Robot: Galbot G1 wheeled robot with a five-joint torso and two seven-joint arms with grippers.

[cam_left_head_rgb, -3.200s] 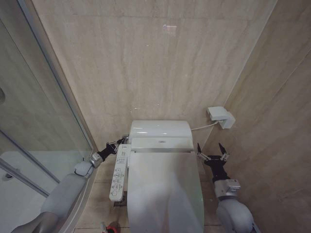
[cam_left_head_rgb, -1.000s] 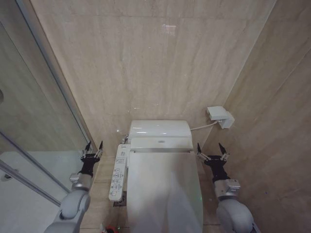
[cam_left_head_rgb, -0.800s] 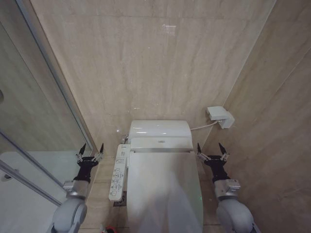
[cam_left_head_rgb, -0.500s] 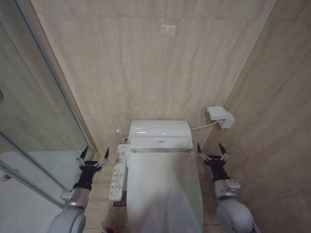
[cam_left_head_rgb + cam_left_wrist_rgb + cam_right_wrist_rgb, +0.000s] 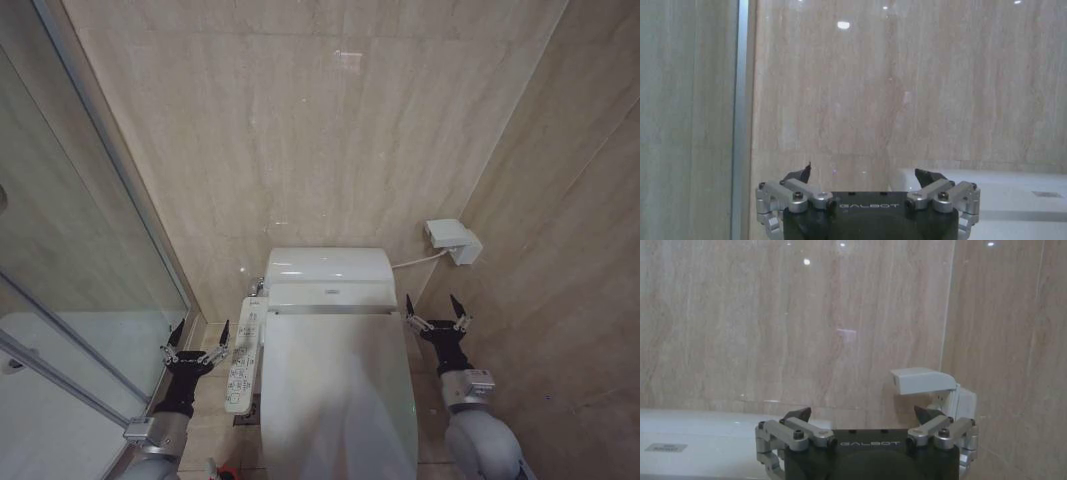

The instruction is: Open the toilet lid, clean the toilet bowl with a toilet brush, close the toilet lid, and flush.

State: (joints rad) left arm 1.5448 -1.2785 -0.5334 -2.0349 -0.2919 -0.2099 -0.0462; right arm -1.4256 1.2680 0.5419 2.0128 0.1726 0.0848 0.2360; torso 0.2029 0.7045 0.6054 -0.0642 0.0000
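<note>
The toilet lid (image 5: 340, 390) is a glossy white oval and lies shut, hiding the toilet bowl. Behind it stands the white tank (image 5: 330, 266), also seen as the tank (image 5: 987, 192) in the left wrist view and the tank (image 5: 693, 437) in the right wrist view. My left gripper (image 5: 197, 335) hangs open over the floor left of the toilet, beside the side control panel (image 5: 243, 355), holding nothing. On the other side of the lid my right gripper (image 5: 433, 312) is open and empty. A bit of the red holder cup (image 5: 229, 471) shows at the bottom edge; the toilet brush itself cannot be made out.
A glass shower screen (image 5: 70, 250) with a metal frame closes off the left side. A white socket box (image 5: 453, 241) with a cable is mounted on the right wall, the same socket box (image 5: 923, 381) showing past my right gripper (image 5: 863, 414). Beige tiled walls stand close behind and to the right.
My left gripper has drawn away from the top of the control panel, swung out to the left and risen beside the panel. The right arm has not moved.
</note>
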